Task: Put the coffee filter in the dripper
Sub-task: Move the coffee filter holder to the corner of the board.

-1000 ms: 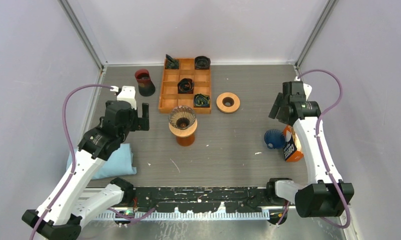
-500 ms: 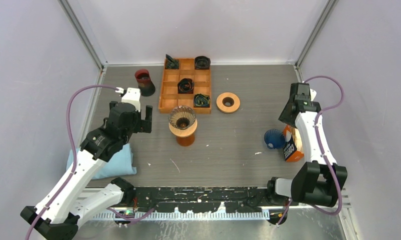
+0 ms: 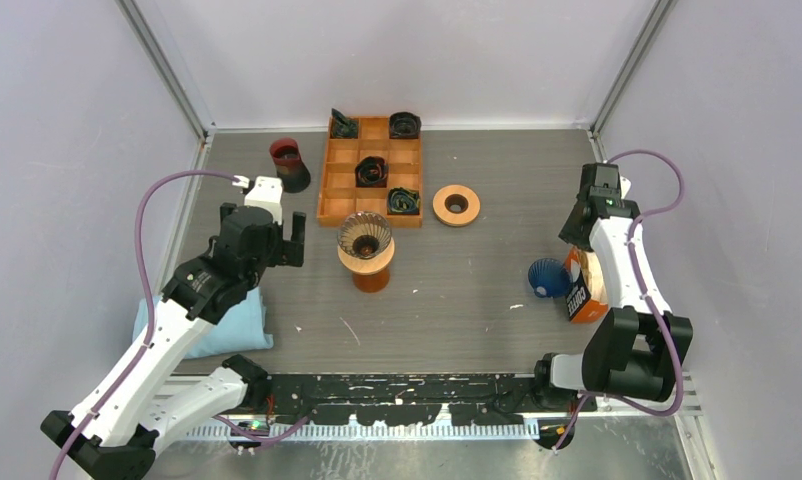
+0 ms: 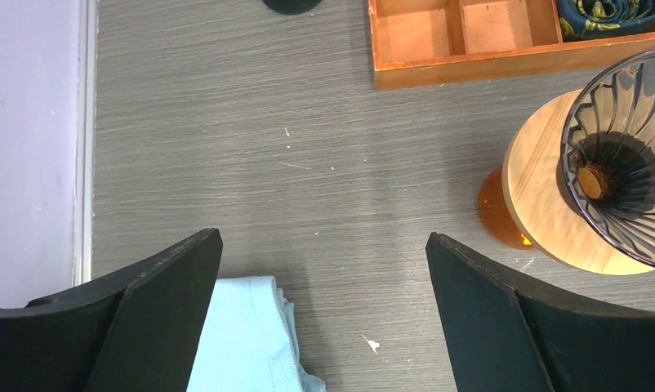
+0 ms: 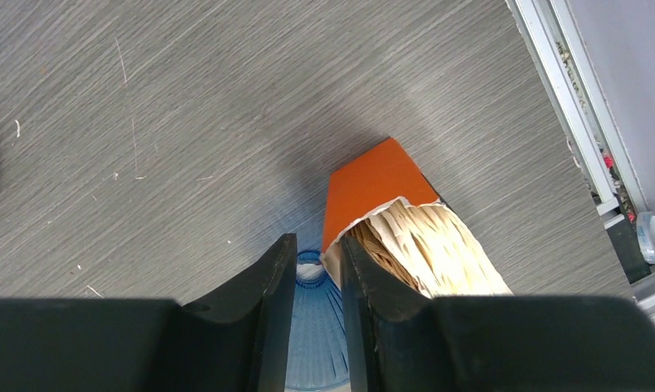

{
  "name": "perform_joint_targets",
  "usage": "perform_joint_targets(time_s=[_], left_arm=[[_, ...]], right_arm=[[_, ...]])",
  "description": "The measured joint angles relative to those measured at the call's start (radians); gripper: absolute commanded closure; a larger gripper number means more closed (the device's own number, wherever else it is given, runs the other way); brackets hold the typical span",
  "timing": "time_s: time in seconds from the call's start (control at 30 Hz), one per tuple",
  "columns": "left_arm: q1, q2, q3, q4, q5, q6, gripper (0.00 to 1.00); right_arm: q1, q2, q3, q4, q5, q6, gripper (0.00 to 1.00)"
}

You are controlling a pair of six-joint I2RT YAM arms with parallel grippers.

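The table (image 3: 457,300) is noted as the work surface. The left gripper (image 4: 323,245) is held wide open and empty beside the glass dripper (image 3: 365,235). The right gripper (image 5: 312,245) is narrowed to a slim gap, nothing clamped, over the orange box (image 5: 373,184), in which the coffee filters (image 5: 426,245) are stacked.

A wooden divided tray (image 3: 339,179) stood at the back of the table (image 3: 457,300), with dark rolled items (image 3: 371,171) in four of its compartments. A red-and-black cup (image 3: 290,164) stood just left of it, and a wooden ring (image 3: 443,205) lay just right. A light blue cloth (image 3: 247,326) lay near the front left.
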Motion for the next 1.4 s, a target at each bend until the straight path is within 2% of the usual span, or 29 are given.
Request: perform_joint_targets(time_s=[0.33, 0.67, 1.0, 1.4], left_arm=[[0.000, 0.000, 0.000, 0.001, -0.001, 0.000, 0.01], [0.000, 0.000, -0.002, 0.001, -0.001, 0.000, 0.01], [0.000, 0.005, -0.004, 0.001, -0.001, 0.000, 0.01], [0.016, 0.023, -0.004, 0.002, 0.001, 0.000, 0.01]], right_arm=[[0.000, 0.031, 0.000, 0.016, -0.046, 0.000, 0.89], [0.000, 0.098, 0.068, 0.049, -0.105, 0.011, 0.96], [0.002, 0.216, 0.163, 0.112, -0.174, 0.039, 0.99], [0.019, 0.356, 0.321, 0.152, -0.185, 0.043, 0.99]])
